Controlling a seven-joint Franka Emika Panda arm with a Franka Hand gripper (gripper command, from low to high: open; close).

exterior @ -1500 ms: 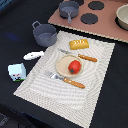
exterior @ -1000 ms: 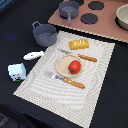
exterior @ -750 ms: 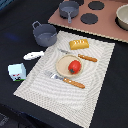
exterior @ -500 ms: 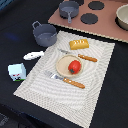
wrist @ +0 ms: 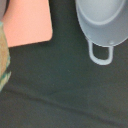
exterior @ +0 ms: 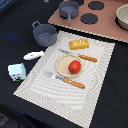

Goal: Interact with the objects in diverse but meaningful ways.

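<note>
In the exterior view, a red tomato point(exterior: 74, 66) sits on the round tan plate point(exterior: 63, 63) on a striped placemat point(exterior: 97, 85). A golden bread loaf point(exterior: 79, 44) lies on the mat beyond the plate. A grey two-handled pot point(exterior: 45, 35) stands off the mat's far corner at the exterior view's left. A flat white fish piece point(exterior: 34, 55) and a white-and-blue milk carton point(exterior: 17, 71) lie on the dark table left of the mat. The wrist view shows the pot point(wrist: 102, 20) and one loop handle point(wrist: 100, 52) from above. A gripper finger shows at the wrist view's left edge.
An orange-handled fork point(exterior: 65, 80) and knife point(exterior: 80, 56) flank the plate. A pink stove board point(exterior: 107, 27) with dark burners holds a grey saucepan point(exterior: 69, 9) and a pale bowl point(exterior: 123, 17). The board's corner point(wrist: 27, 22) shows in the wrist view.
</note>
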